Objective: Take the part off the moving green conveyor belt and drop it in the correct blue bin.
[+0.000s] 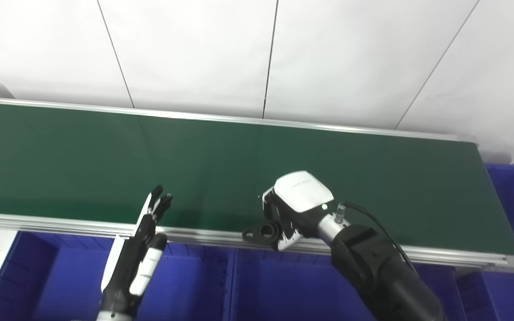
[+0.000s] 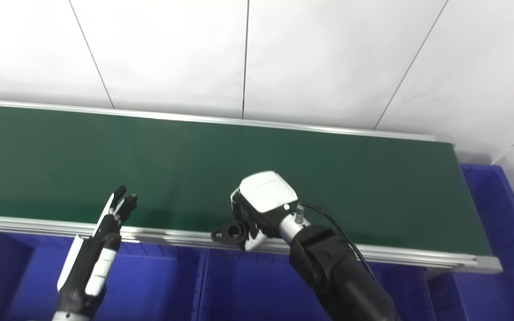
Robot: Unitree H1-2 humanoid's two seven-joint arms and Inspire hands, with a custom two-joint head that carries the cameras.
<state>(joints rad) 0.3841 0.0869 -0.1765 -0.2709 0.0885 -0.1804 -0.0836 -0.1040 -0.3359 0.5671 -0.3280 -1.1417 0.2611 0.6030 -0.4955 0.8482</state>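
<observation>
Part (image 1: pixel 262 232), black, long axis lying level, is held in the closed right hand (image 1: pixel 293 209) at the belt's (image 1: pixel 105 160) near rail, bins (image 1: pixel 203 285) directly below; left hand (image 1: pixel 143 236) is spread, empty, farther off.

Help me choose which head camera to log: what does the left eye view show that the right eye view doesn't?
The left eye view shows more of the pale surface at the lower left edge, beside the blue bins. Only the right eye view shows more of the white wall right of the end bin. Both share the green conveyor belt, bare of loose parts, the left hand open at its near rail, and the right hand shut on the black part over that rail.
</observation>
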